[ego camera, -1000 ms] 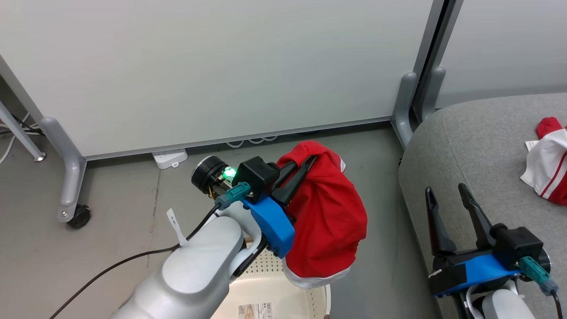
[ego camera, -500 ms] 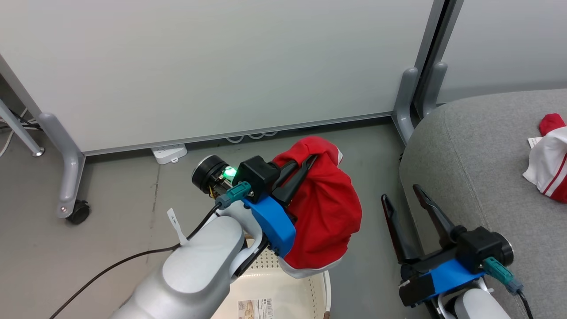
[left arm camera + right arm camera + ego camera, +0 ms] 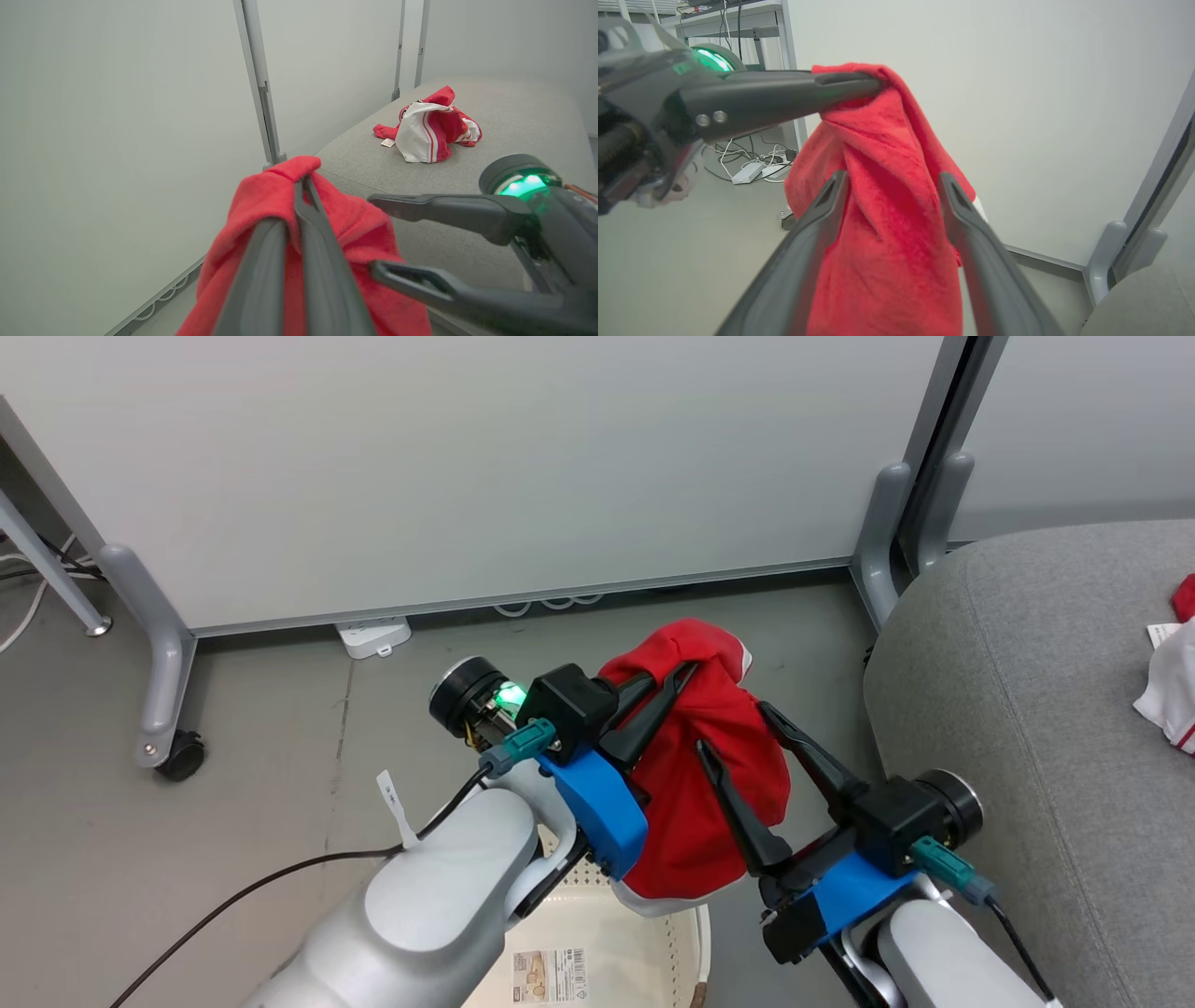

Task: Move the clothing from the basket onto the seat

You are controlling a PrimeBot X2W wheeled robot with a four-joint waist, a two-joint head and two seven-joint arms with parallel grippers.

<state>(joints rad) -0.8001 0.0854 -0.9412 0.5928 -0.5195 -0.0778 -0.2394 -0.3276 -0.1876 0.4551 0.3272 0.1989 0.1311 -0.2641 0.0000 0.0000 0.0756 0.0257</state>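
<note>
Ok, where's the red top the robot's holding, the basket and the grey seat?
red top [image 3: 681,831], head view, its hanging middle.
basket [image 3: 644,943], head view, its pale inside.
grey seat [image 3: 1027,691], head view, bare top fabric.

Head view: pale grey panel [image 3: 467,457] across upper frame, grey post [image 3: 938,457] upper right. Grey floor [image 3: 261,784] below. Caster [image 3: 182,761] on panel foot, left. White power strip [image 3: 373,637] at panel's bottom edge. Seat [image 3: 1027,709] at right. Right wrist view, upper left: desk [image 3: 733,18], cables [image 3: 752,161] under it.

Office-like room: wheeled partition panels [image 3: 467,476], desk [image 3: 733,18], tangled floor cables [image 3: 756,156].
</note>
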